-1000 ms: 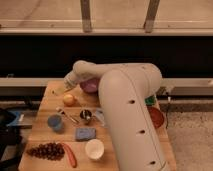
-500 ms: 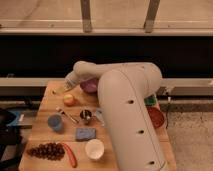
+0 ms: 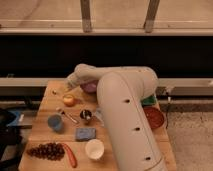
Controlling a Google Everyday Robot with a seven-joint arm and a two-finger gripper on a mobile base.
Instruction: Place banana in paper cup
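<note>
A light-blue plastic cup (image 3: 55, 122) stands on the left of the wooden table (image 3: 44, 107). Just right of it lies a small metal utensil. Farther back, the two-finger gripper (image 3: 67, 89) hangs released, holding nothing. The white round paper cup (image 3: 94, 148) stands near the front, well apart.

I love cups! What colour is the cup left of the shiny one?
Light blue cup, camera view; hand over the table's far left.
</note>
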